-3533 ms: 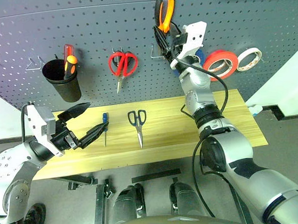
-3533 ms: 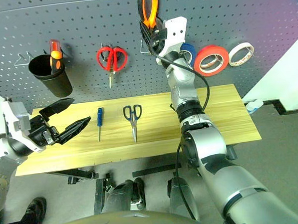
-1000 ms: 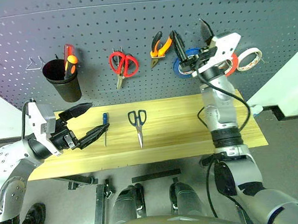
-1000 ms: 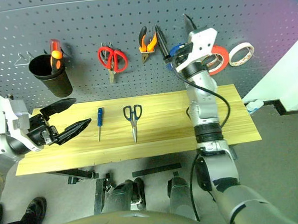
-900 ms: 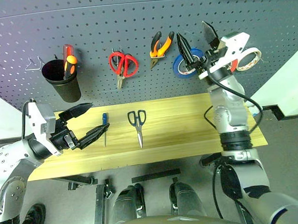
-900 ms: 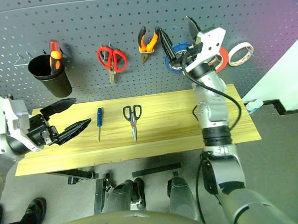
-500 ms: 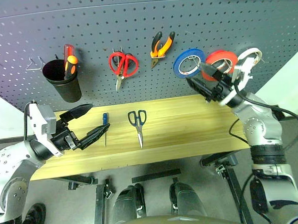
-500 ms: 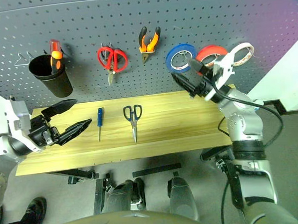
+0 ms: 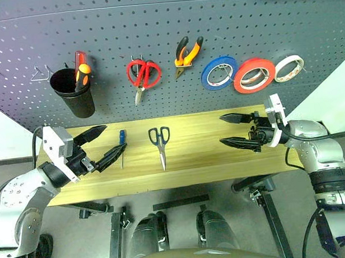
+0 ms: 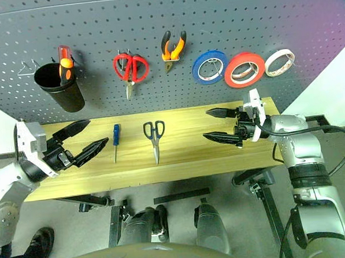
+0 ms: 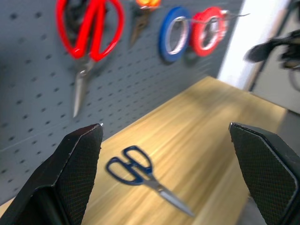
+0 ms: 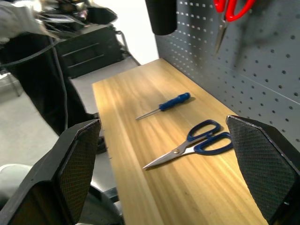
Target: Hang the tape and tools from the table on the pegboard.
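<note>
Table (image 9: 202, 145) below grey pegboard (image 9: 167, 31)

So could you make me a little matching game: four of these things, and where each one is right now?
Things:
1. red tape
2. pliers
3. dark-handled scissors
4. red-handled screwdriver

Places:
A. standing in the black cup
B. lying on the table
C. hanging between the blue roll and the whitish roll
D. hanging right of the red scissors

Pairs: 1-C, 2-D, 3-B, 4-A

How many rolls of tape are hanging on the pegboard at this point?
3, in a row at the right of the pegboard: the blue roll beside the orange-handled pliers, the red roll in the middle, the whitish roll furthest right. No rolls lie on the table.
</note>
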You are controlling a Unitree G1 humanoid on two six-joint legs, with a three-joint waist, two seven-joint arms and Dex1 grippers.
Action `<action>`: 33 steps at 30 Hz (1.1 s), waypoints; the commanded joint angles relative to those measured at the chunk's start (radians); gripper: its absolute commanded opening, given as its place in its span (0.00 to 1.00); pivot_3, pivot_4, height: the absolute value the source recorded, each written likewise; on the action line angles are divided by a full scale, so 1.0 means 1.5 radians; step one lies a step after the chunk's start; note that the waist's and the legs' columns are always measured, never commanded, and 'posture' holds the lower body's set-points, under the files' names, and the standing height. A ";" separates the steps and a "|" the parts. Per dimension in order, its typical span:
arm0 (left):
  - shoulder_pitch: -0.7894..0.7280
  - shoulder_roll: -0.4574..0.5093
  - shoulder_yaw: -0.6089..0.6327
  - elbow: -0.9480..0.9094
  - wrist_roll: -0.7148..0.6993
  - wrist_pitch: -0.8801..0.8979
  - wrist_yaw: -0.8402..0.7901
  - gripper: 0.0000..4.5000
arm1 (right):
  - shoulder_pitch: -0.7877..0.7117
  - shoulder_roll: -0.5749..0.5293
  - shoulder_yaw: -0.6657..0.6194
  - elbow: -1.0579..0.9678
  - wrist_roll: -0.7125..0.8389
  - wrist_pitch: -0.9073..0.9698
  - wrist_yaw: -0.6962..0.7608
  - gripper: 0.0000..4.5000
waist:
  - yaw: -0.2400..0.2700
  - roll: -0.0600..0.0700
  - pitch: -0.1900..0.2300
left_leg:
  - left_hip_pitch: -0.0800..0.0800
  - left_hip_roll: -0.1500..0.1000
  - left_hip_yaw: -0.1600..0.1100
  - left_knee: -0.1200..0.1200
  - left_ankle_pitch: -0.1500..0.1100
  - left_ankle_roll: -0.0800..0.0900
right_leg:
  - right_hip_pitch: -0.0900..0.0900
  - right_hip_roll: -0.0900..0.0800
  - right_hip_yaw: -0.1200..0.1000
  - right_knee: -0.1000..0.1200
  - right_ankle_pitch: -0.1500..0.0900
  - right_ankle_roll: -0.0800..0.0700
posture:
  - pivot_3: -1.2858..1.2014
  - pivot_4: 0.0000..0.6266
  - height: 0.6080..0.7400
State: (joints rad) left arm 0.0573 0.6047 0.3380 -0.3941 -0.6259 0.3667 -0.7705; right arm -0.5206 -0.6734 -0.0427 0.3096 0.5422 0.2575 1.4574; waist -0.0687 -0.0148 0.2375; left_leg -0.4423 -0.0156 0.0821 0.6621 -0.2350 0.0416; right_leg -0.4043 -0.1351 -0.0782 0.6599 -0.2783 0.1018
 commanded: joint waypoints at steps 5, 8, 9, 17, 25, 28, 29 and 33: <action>-0.027 -0.053 -0.051 0.066 0.092 0.005 0.115 1.00 | -0.021 0.007 -0.006 -0.012 0.016 0.001 0.055 1.00 | 0.002 0.000 0.000 | 0.000 0.000 0.000 0.000 0.000 0.001 | 0.000 0.000 0.000 -0.001 0.000 0.000 | 0.46 0.31 1.00; -0.054 -0.090 -0.062 0.098 0.107 0.035 0.182 1.00 | -0.033 0.012 -0.012 -0.032 0.046 0.050 0.060 1.00 | 0.001 0.000 0.000 | 0.000 0.000 0.000 0.000 -0.001 0.001 | 0.001 0.000 0.000 -0.002 0.001 0.000 | 0.46 0.31 1.00; -0.064 -0.107 -0.060 0.102 0.096 0.056 0.204 1.00 | -0.032 0.016 -0.009 -0.036 0.041 0.043 0.058 1.00 | 0.001 0.000 0.000 | 0.000 0.000 0.000 0.000 -0.001 0.001 | 0.001 0.000 0.000 -0.002 0.001 0.000 | 0.46 0.31 1.00; -0.147 -0.234 -0.171 0.113 0.199 0.202 0.404 1.00 | -0.025 0.047 -0.010 -0.060 0.031 0.040 0.021 1.00 | 0.011 0.000 0.000 | -0.001 0.000 0.000 0.000 -0.001 0.002 | 0.002 0.000 -0.001 -0.007 0.003 0.003 | 0.46 0.33 1.00; -0.284 -0.332 -0.247 0.173 0.309 0.287 0.545 1.00 | -0.023 0.047 -0.012 -0.056 0.032 0.053 0.010 1.00 | 0.018 0.000 0.000 | -0.001 0.000 0.000 0.000 -0.002 0.003 | 0.003 0.000 -0.001 -0.008 0.004 0.004 | 0.45 0.36 1.00; -0.327 -0.385 -0.253 0.215 0.335 0.303 0.594 1.00 | -0.021 0.050 -0.014 -0.067 0.038 0.066 0.003 1.00 | 0.019 -0.001 0.001 | -0.001 -0.001 0.001 0.000 -0.002 0.003 | 0.003 0.000 -0.002 -0.009 0.004 0.004 | 0.45 0.37 1.00; -0.342 -0.401 -0.252 0.230 0.338 0.306 0.602 1.00 | -0.020 0.050 -0.015 -0.069 0.037 0.066 0.000 1.00 | 0.018 -0.001 0.001 | -0.001 -0.001 0.001 0.000 -0.002 0.003 | 0.003 0.000 -0.002 -0.009 0.004 0.004 | 0.45 0.37 1.00; -0.389 -0.430 -0.240 0.275 0.344 0.332 0.613 1.00 | -0.025 0.048 -0.020 -0.072 0.043 0.082 -0.005 1.00 | 0.017 -0.001 0.001 | -0.001 0.000 0.001 0.000 -0.002 0.004 | 0.003 0.000 -0.002 -0.009 0.004 0.004 | 0.45 0.39 1.00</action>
State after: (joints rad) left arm -0.5080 -0.0326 -0.0275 0.0132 -0.1285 0.8528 0.1258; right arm -0.5504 -0.5965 -0.0450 0.2373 0.5806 0.3733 1.4511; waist -0.0435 -0.0165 0.2392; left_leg -0.4443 -0.0162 0.0828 0.6626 -0.2388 0.0470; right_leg -0.3993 -0.1351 -0.0806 0.6464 -0.2725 0.1079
